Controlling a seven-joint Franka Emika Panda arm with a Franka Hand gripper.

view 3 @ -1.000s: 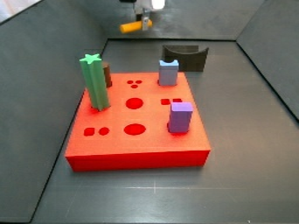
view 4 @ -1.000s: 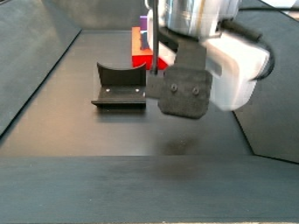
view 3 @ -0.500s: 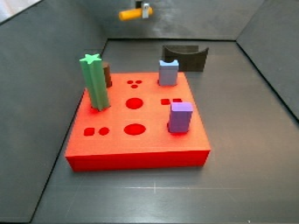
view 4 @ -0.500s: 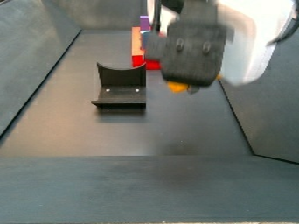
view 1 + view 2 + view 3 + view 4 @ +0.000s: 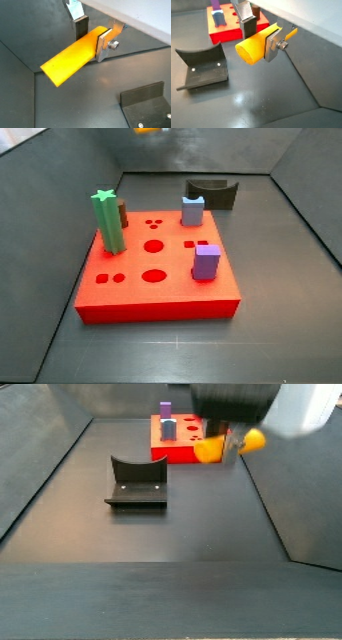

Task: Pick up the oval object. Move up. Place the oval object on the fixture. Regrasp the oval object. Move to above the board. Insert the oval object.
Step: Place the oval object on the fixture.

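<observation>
The oval object [image 5: 70,60] is a smooth yellow-orange peg lying crosswise between my gripper's [image 5: 92,36] fingers, clear of the floor. Both wrist views show the gripper [image 5: 259,35] shut on the oval object [image 5: 252,47] near one end, most of its length sticking out to one side. In a side view only a tip of the oval object [image 5: 147,130] shows at the upper edge. The dark fixture [image 5: 136,482] stands on the floor with its cradle empty, below and beside the gripper [image 5: 230,442]. The red board [image 5: 154,278] lies apart from it.
On the board stand a tall green star-topped post [image 5: 108,223], a purple peg [image 5: 206,261] and a blue-grey peg [image 5: 193,210]. The fixture [image 5: 211,193] sits behind the board near the back wall. Sloping dark walls enclose the floor.
The gripper has risen with the oval object held in it, almost leaving the upper edge of a side view. Board, pegs and fixture have not moved.
</observation>
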